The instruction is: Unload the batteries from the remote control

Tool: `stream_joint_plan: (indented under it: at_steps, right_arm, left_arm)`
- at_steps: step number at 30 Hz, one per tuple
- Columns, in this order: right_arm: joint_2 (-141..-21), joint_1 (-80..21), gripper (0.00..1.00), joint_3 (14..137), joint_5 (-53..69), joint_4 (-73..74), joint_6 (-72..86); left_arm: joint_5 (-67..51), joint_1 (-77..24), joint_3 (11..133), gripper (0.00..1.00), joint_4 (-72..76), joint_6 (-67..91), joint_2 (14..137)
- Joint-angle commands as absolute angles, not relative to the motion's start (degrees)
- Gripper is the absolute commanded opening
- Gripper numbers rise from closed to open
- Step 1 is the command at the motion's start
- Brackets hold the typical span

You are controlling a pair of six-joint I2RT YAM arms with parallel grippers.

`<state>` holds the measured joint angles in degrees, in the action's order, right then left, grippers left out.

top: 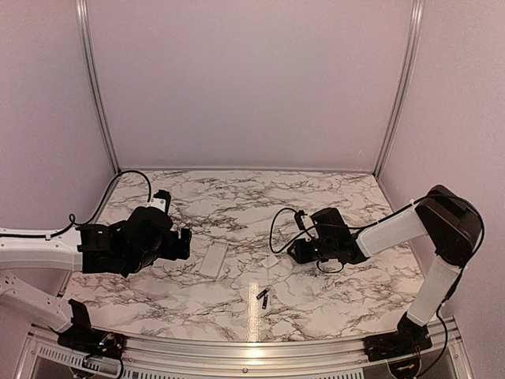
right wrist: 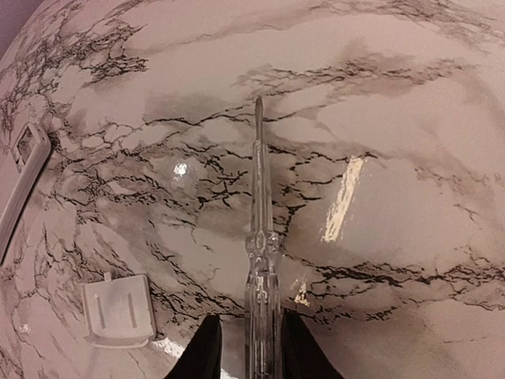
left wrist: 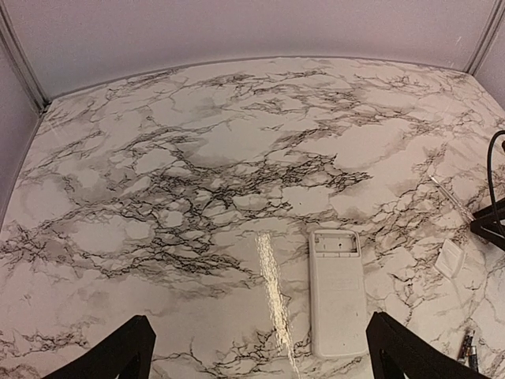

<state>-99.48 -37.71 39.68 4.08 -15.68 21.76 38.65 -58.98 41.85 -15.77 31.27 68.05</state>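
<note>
- Left gripper (left wrist: 259,339): fingers apart, empty, above the remote control (left wrist: 338,294) at lower right of its view; the compartment appears empty.
- Right gripper (right wrist: 252,335): opening around a clear thin tool (right wrist: 259,197).
- Batteries (top: 263,298): loose on the marble table (top: 331,197), lower centre of the top view.
- Risk: a sweeping arm or the tool tip may nudge them, and they may roll off the near edge.

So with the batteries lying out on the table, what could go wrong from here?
1. The batteries lie loose near the front edge of the table; being round, they could roll off if bumped.
2. The right gripper is opening around a clear pointed tool just over the table, beside the cover piece; a sweep might flick that away.
</note>
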Motion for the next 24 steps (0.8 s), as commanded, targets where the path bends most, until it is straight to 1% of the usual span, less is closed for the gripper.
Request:
stream_joint_plan:
  at_steps: [1,11,15,21,22,24]
  right_arm:
    - [-100.85,-37.96,0.28,40.84,4.76,-8.47,21.03]
    - [-98.8,-38.03,0.31,42.36,4.4,-5.92,20.02]
    - [-96.27,-38.22,0.38,43.53,4.15,-3.84,19.05]
    - [-89.15,-38.4,0.55,47.7,1.27,2.35,17.13]
    - [-87.73,-38.41,0.59,48.58,0.52,3.33,16.71]
    - [-85.3,-38.41,0.75,50.58,-1.84,5.47,15.95]
  left_arm:
    - [39.48,-59.15,40.76,0.99,-16.46,30.96,66.82]
    - [39.85,-59.15,39.61,0.99,-16.11,31.53,65.43]
    - [40.69,-59.15,39.2,0.99,-16.59,31.81,64.33]
    - [43.45,-59.15,39.8,0.99,-17.4,31.01,62.73]
    - [43.76,-59.15,39.9,0.99,-17.26,30.49,62.37]
    - [44.5,-59.15,40.12,0.99,-17.06,29.59,61.84]
